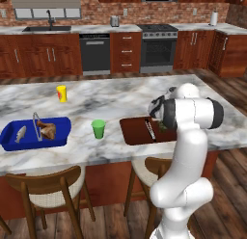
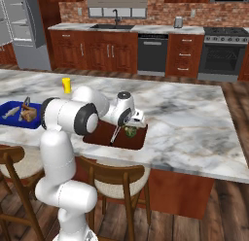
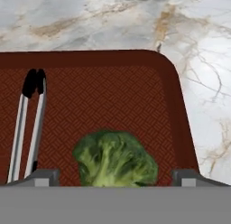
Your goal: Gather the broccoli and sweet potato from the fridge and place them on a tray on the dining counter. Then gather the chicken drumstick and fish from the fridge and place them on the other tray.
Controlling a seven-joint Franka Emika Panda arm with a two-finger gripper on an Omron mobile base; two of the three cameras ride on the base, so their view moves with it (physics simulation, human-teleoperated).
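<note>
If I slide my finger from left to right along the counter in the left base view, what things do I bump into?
Fish → chicken drumstick, both in the blue tray → yellow cup → green cup → brown tray.

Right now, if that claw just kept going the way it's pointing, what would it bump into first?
Most likely the broccoli, lying on the brown tray right between the open gripper's fingertips. Behind it comes the tray floor. The tongs lie off to one side.
</note>
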